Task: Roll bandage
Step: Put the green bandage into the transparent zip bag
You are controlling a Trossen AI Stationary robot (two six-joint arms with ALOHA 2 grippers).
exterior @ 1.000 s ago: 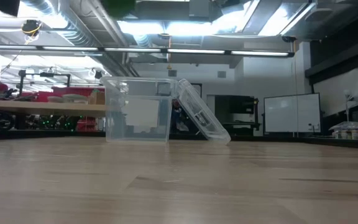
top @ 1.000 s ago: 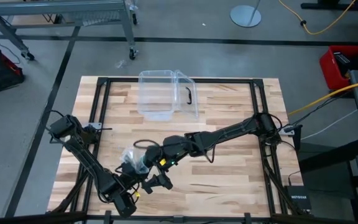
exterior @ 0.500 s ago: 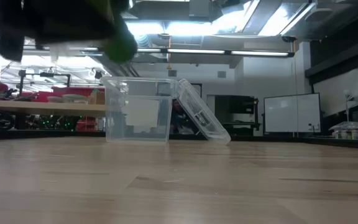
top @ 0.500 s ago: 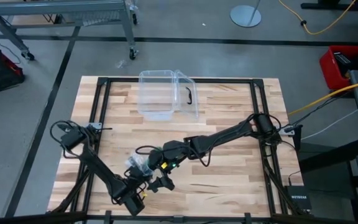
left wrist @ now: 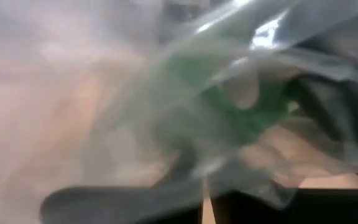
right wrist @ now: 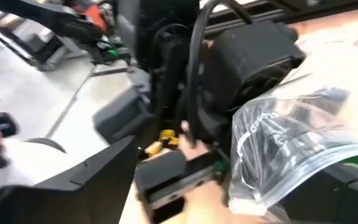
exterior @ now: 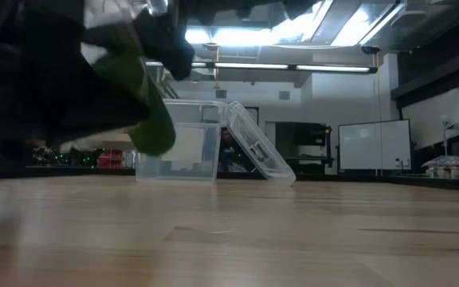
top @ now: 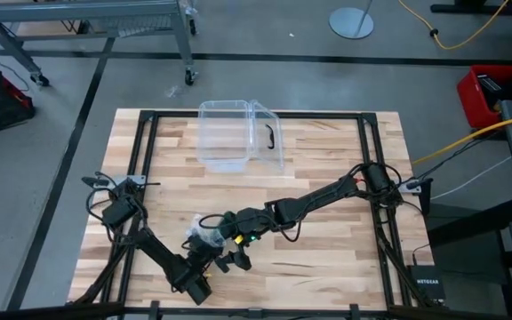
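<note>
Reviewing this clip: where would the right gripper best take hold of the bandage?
Probably the green end of the bandage hanging out below the clear wrapper. Come from the side with the open right gripper; the left gripper is shut on the wrapper.

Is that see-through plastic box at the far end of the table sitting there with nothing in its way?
Yes, in the high view the clear box stands alone at the table's far edge, away from both arms.

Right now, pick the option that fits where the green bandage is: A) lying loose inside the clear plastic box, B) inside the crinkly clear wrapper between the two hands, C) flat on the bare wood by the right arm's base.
B: the green bandage shows through the crinkly clear wrapper, which sits where both hands meet, far from the clear plastic box.
</note>
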